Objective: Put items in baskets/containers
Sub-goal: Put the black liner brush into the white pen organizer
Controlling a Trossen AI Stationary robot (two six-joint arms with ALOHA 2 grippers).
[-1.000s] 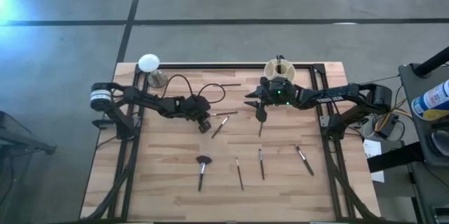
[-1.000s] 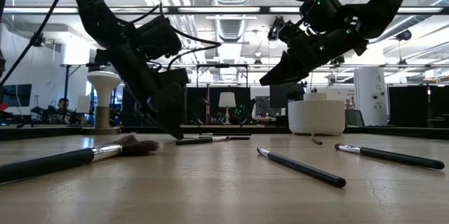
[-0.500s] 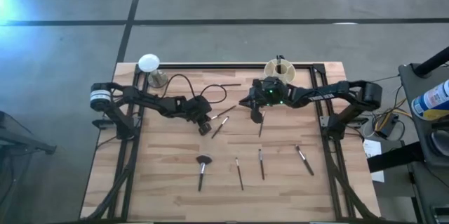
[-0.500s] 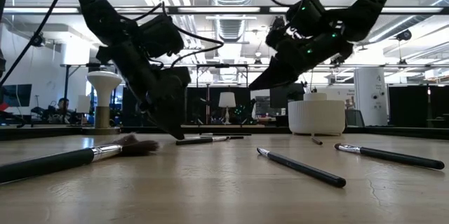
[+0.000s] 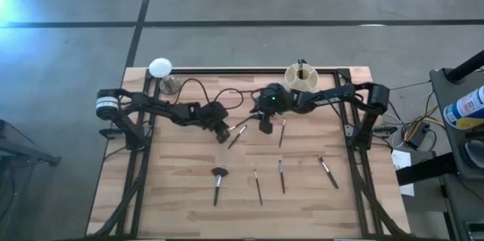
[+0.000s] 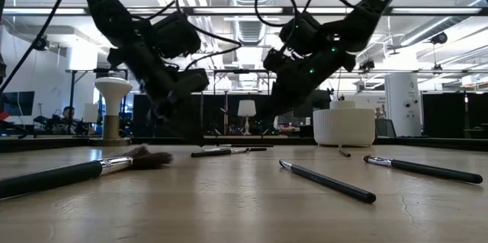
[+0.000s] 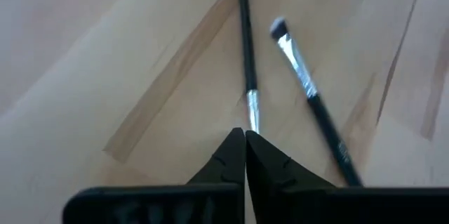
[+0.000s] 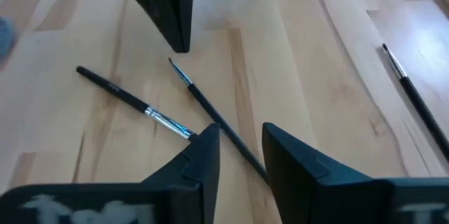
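Grippers converge over the middle of a wooden table (image 5: 189,196), where two thin makeup brushes lie side by side. Left gripper (image 7: 245,138), its fingers pressed together with nothing between them, hangs with its tips just above the silver ferrule of one brush (image 7: 245,41); the second brush (image 7: 312,104) lies angled just to its right. Right gripper (image 8: 238,140), fingers spread apart and empty, points down at the same pair from the right. Four more brushes, one with a fluffy dark head (image 5: 219,173), lie scattered along the near half. Cream-white lampshade (image 5: 301,78) stands at the far edge, right of centre.
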